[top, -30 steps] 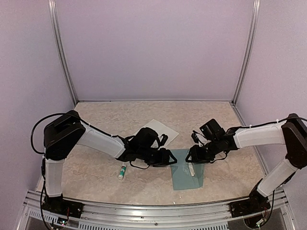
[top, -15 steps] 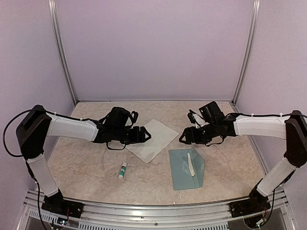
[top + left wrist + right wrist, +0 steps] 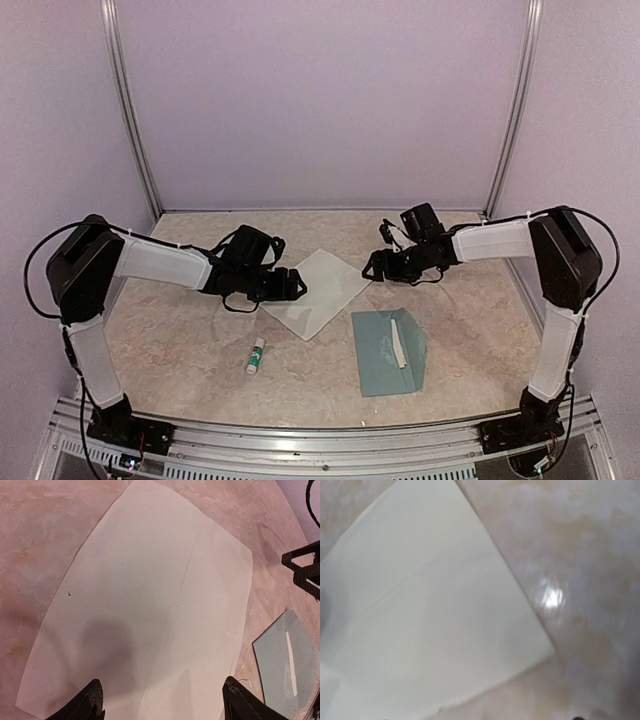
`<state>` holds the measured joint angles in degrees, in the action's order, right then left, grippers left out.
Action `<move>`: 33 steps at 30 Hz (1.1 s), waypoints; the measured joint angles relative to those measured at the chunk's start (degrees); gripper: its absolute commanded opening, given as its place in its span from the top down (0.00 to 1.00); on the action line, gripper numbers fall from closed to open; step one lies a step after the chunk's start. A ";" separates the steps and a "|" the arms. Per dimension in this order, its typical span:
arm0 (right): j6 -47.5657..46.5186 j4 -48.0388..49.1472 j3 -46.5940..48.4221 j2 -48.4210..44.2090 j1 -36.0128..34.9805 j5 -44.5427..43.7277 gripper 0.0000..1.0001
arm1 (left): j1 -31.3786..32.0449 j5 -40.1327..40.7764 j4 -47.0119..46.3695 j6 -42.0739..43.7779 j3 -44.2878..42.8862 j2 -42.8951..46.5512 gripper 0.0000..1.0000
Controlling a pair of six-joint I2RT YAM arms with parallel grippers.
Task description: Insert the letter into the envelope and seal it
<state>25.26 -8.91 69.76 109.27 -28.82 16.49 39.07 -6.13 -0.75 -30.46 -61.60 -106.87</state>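
Envelope flat on tabletop up front, glue stick well left of it. Letter lies flat behind, not inserted. Left hand spread at its left edge; right hand by far corner, partly open. Pinch opposite edges evenly, avoid creasing.

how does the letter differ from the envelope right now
The letter is off-white; the envelope is teal. The letter lies cornerwise farther back; the envelope sits nearer the front edge, roughly square to it. The letter is plain with faint creases; the envelope carries a white strip. Both lie flat on the table, apart.
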 measured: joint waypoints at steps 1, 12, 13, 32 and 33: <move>-0.20 0.33 0.96 1.25 0.20 0.33 0.26 | -0.04 0.09 0.04 0.28 -0.39 -0.70 0.22; -1.03 2.23 6.45 9.86 1.14 3.32 0.30 | -0.22 0.87 0.66 2.97 -2.27 -5.31 0.31; -0.98 2.38 6.67 10.01 1.22 3.43 0.30 | -0.28 0.96 0.57 3.13 -2.36 -5.49 0.32; 0.92 6.86 8.61 13.64 1.46 11.96 0.41 | -0.63 1.16 -1.62 3.78 -2.36 -6.45 0.35; 1.42 7.10 8.61 13.77 1.46 12.52 0.42 | -0.63 1.16 -1.64 3.78 -2.36 -6.45 0.35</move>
<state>26.68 -1.80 78.37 123.04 -27.35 29.02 38.44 -4.97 -2.39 -26.68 -63.96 -113.32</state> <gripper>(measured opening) 0.607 0.648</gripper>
